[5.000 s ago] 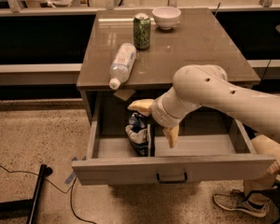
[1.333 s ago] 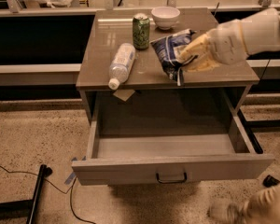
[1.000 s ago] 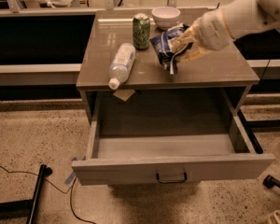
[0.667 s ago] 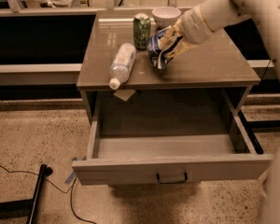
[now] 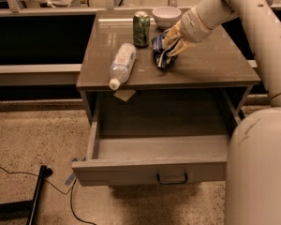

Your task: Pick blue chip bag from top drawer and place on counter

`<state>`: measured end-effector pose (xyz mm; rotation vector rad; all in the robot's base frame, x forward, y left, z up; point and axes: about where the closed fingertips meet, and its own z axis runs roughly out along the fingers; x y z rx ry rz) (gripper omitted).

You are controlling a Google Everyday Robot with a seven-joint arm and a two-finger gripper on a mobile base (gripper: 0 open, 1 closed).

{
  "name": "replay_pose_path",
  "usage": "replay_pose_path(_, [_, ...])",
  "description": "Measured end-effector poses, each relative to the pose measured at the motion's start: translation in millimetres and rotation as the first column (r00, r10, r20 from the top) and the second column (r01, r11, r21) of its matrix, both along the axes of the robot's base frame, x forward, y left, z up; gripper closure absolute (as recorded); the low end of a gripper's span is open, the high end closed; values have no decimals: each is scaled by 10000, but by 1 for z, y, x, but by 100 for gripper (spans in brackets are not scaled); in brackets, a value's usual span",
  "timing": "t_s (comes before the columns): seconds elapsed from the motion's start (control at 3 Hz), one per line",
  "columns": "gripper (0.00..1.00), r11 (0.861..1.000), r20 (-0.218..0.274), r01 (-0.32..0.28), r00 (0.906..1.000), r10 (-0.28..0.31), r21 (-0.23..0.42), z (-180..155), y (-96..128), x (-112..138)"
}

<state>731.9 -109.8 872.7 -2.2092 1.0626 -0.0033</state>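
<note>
The blue chip bag is dark blue and crumpled, at the middle of the counter, just right of the green can. My gripper is opening around the blue chip bag from its right side, with the bag's lower end at or just above the counter surface. The top drawer is pulled wide open below the counter and its inside shows nothing in it.
A green can stands behind the bag. A white bowl sits at the back. A clear water bottle lies on its side at the left front of the counter. A black cable and stand lie on the floor at left.
The bag has gone from inside the drawer up onto the counter. Over the last second the gripper has begun to open to let it go.
</note>
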Motion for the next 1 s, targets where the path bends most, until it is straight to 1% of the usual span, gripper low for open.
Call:
replay_pose_path(0.33, [11,9971,-201,737,9970,-741,-210,0,-26,6])
replay_pose_path(0.67, [0,9964,-210,823,9964,-827,-218,-1,-28,8])
replay_pose_path(1.0, [0,9965,-206,811,9965,-816,-222,-1,-27,8])
